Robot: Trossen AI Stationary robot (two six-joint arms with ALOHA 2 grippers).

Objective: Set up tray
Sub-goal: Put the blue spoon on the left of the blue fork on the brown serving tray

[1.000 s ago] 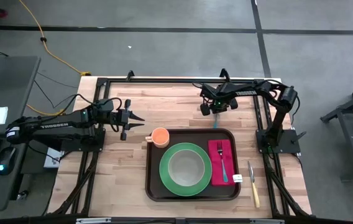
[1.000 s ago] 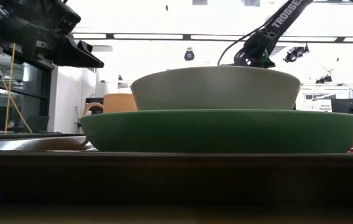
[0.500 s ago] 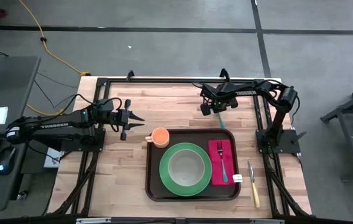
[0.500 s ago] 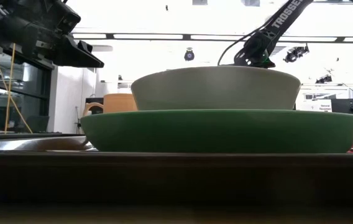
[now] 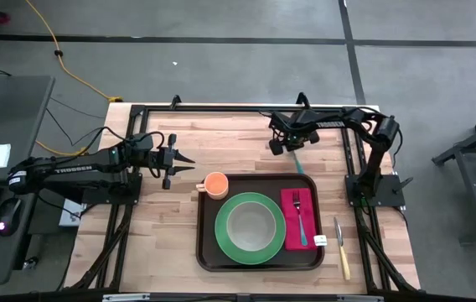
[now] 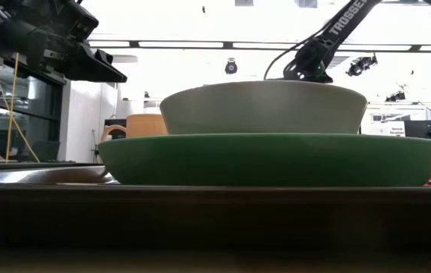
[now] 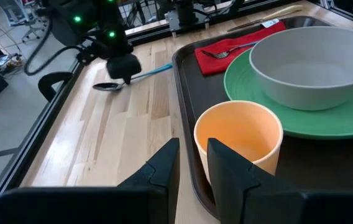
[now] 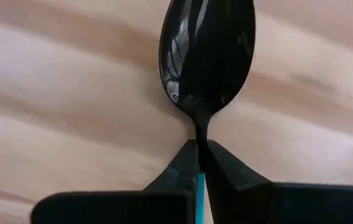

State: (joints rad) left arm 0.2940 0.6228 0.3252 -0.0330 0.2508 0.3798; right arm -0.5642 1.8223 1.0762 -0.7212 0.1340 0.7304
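Tray (image 5: 206, 252) long axis runs left-right. Right gripper (image 8: 198, 163) pinches spoon (image 8: 206, 56) neck behind the tray; left gripper (image 7: 192, 163) slightly parted, holding nothing.

Left arm stretched in from the left edge, level, wrist straight; left gripper (image 5: 189, 164) hung slightly parted, holding nothing. Right arm reached from its base at the right across the far side, elbow bent, wrist pitched down; right gripper (image 8: 199, 152) low, jaws clamped tight on something thin.
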